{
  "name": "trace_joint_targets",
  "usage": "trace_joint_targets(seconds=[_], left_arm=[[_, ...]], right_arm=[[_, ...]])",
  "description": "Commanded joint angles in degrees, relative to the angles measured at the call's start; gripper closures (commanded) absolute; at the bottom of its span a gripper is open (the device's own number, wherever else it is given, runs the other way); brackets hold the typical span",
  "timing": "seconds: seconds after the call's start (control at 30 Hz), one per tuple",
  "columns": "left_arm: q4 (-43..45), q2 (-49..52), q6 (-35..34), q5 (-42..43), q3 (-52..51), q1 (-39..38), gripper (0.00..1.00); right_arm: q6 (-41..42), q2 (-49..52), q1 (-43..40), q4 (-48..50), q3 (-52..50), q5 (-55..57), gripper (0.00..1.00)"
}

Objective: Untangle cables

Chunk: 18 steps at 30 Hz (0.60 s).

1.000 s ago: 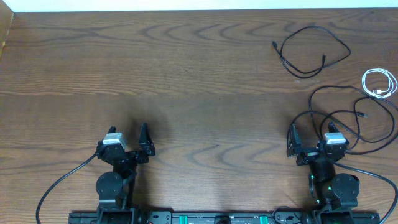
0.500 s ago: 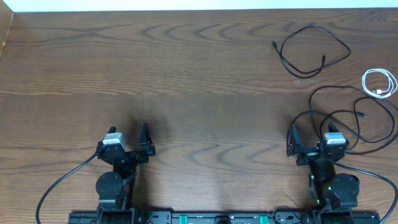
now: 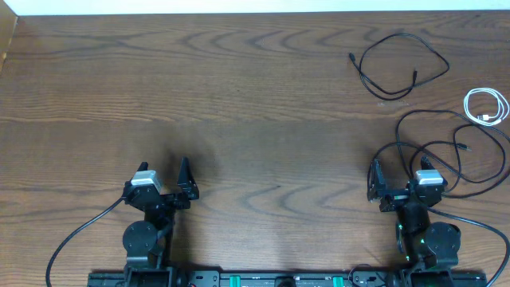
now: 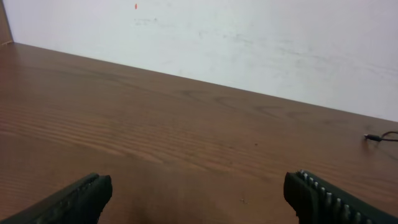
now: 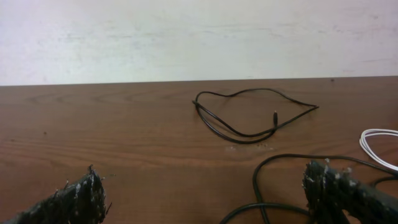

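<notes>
White cable (image 5: 380, 144): rt wrist view, cut off at 3 o'clock edge.
Near black cable (image 5: 286, 155): same view, cut off at 5 o'clock edge.
Black cable tip (image 4: 380, 137): left wrist view, 3 o'clock; rest out of frame.

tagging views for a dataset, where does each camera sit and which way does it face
overhead: above the table, looking straight down; left gripper and right gripper, open, at the near edge.
left wrist: low behind its open fingers, facing across the table toward the wall.
right wrist: same pose, facing the looped black cable and white cable.
shared: overhead and right wrist both show those two cables.
</notes>
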Motion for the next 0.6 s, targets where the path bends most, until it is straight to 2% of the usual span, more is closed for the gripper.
trace_joint_targets(seconds=[0.0,0.57], left_arm=[[-2.8,-0.6,1.0,-1.8,-0.5,0.1,0.06],[-2.9,-0.5,1.7,-2.4,-0.5,0.1,0.06]], right_arm=[[-0.9,-0.5,0.0,-0.3,0.0,0.7,0.01],[-0.9,-0.4,2.1,-0.3,0.0,0.7,0.01]])
